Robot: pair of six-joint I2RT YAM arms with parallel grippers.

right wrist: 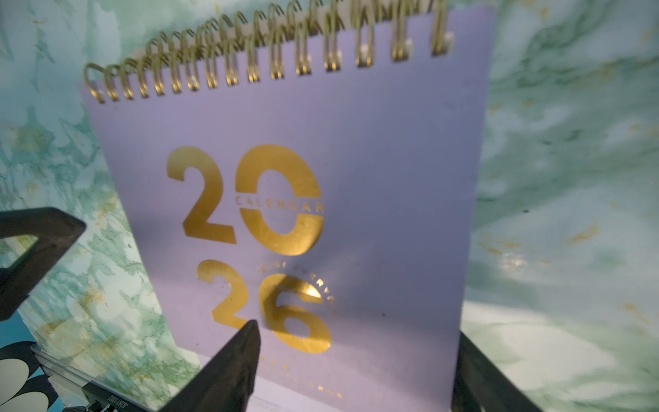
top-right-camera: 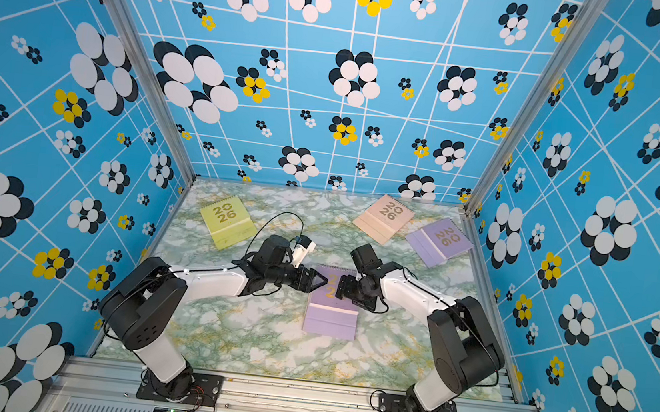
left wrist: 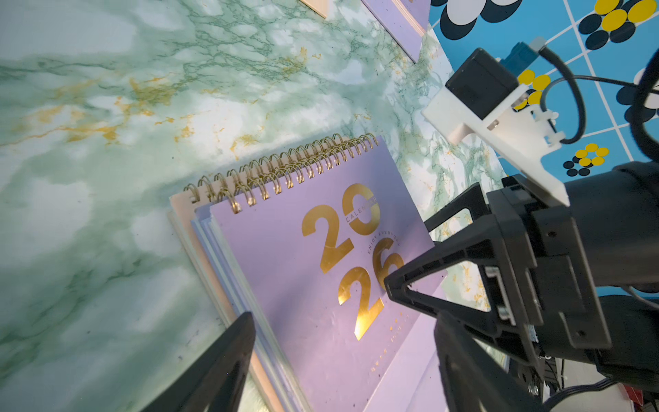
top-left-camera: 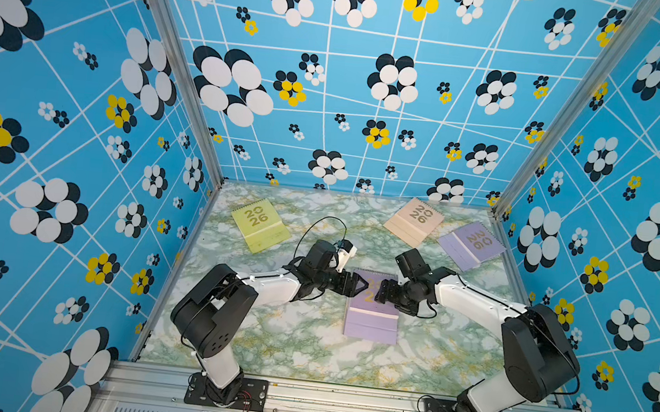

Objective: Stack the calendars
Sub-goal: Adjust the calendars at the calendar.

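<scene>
You are hovering the left gripper (top-left-camera: 360, 285) and right gripper (top-left-camera: 383, 292), jaws apart and empty, either side of the lilac-topped calendar stack (top-left-camera: 371, 324), seemingly to square it, while the yellow-green calendar (top-left-camera: 260, 225), peach calendar (top-left-camera: 414, 221) and lilac calendar (top-left-camera: 470, 245) are waiting beyond it.

Robot test cell, lab-style.
Left arm (top-left-camera: 269, 286) and right arm (top-left-camera: 473, 299) bolted to an aluminium rail (top-left-camera: 341, 400); marble-print counter (top-left-camera: 284, 344) boxed in by blue flower-print panels (top-left-camera: 375, 74).
</scene>
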